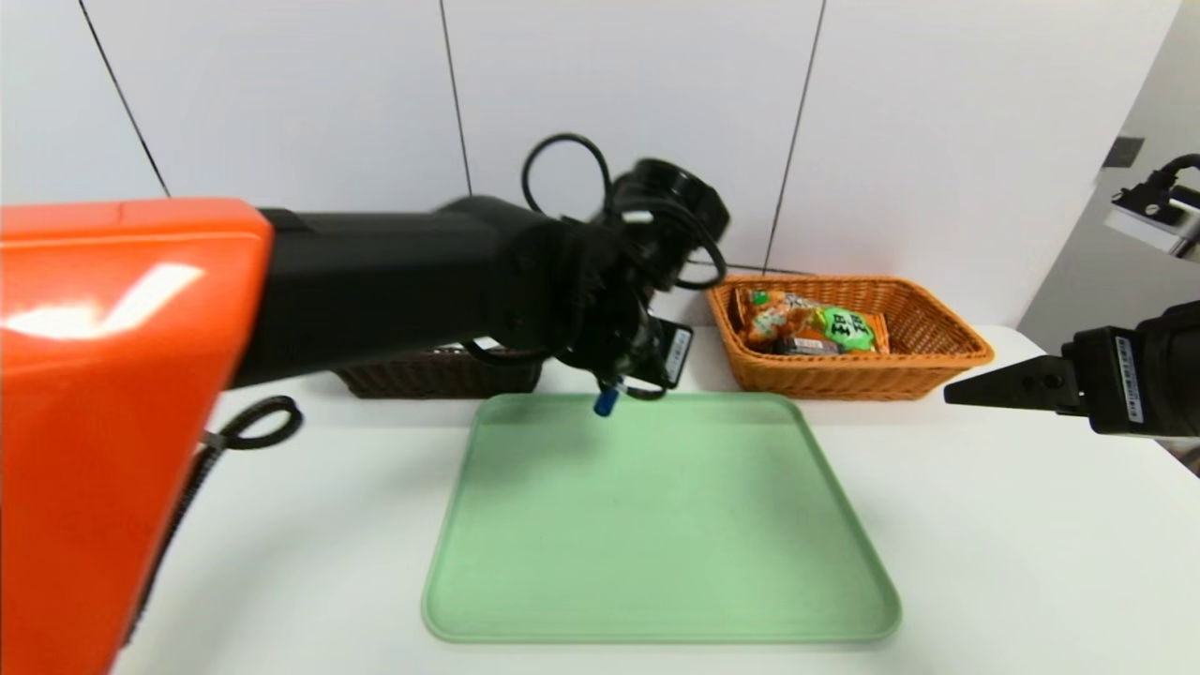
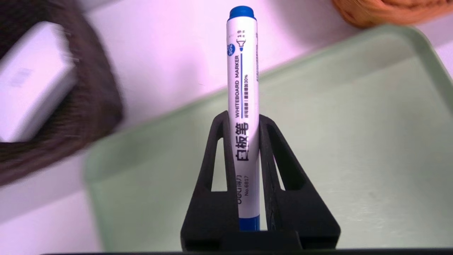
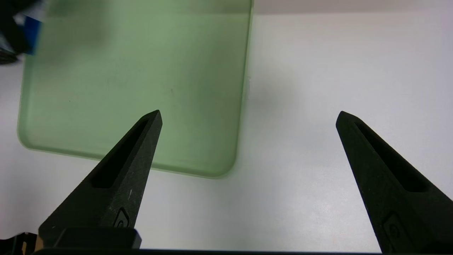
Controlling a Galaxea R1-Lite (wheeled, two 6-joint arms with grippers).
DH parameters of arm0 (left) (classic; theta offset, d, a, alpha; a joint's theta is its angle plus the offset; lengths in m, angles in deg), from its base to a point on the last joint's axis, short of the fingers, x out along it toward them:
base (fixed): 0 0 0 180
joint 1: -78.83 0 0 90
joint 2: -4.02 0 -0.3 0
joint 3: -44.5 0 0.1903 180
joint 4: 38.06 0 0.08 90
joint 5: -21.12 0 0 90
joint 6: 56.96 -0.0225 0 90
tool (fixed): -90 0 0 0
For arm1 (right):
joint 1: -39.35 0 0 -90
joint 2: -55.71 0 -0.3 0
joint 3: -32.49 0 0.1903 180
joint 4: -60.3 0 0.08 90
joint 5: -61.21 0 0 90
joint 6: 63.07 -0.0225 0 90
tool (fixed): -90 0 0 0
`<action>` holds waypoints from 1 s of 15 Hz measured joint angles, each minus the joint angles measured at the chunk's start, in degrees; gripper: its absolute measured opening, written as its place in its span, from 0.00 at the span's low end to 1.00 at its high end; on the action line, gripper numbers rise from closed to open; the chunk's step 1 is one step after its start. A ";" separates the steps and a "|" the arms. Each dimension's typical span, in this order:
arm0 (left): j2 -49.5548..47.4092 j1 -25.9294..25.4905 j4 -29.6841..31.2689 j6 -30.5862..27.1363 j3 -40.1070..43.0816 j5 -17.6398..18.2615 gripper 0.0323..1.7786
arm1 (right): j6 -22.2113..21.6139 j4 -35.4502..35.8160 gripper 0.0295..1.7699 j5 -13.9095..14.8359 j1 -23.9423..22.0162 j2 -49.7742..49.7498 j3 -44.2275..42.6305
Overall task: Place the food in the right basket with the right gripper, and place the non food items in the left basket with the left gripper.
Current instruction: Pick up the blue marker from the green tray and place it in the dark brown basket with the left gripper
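Observation:
My left gripper [image 2: 242, 118] is shut on a white whiteboard marker [image 2: 242, 88] with a blue cap; the marker's blue end [image 1: 605, 403] pokes out over the far edge of the green tray [image 1: 656, 525]. The dark brown left basket [image 1: 436, 373] lies just behind the left arm and holds a white box [image 2: 32, 78]. The orange right basket [image 1: 937, 352] holds snack packets [image 1: 811, 323]. My right gripper [image 3: 247, 115] hangs open over the bare table to the right of the tray, its fingertip [image 1: 956, 394] pointing left.
The left arm's orange shell [image 1: 112, 403] and black forearm [image 1: 394, 291] cover the left side of the head view and much of the brown basket. A white wall stands behind the baskets. A cable [image 1: 253, 427] loops beside the orange shell at left.

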 joint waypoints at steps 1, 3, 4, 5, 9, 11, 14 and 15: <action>-2.58 -2.89 -1.16 -2.65 0.00 1.89 0.12 | 0.00 0.00 0.96 0.00 0.00 0.00 -0.02; -6.80 -9.29 -2.66 -9.09 0.02 7.34 0.12 | 0.02 0.02 0.96 -0.07 0.00 0.00 -0.02; -8.41 -12.79 -2.90 -12.86 0.17 10.46 0.12 | 0.09 0.00 0.96 -0.05 0.00 0.00 -0.02; -9.51 -15.88 -2.97 -16.49 0.30 13.02 0.12 | 0.06 0.00 0.96 -0.07 0.00 0.00 0.00; -10.69 -25.88 -2.65 -31.83 0.85 23.43 0.12 | 0.06 -0.05 0.96 -0.07 0.00 0.00 0.15; -9.57 -28.26 -2.45 -38.05 0.94 28.31 0.12 | 0.06 -0.05 0.96 -0.07 0.00 0.00 0.17; -6.03 -29.22 -0.63 -43.33 0.63 29.03 0.12 | 0.16 -0.07 0.96 -0.07 0.07 0.09 0.17; -4.55 -29.31 0.71 -44.62 0.55 29.05 0.12 | 0.17 -0.07 0.96 -0.07 0.09 0.11 0.17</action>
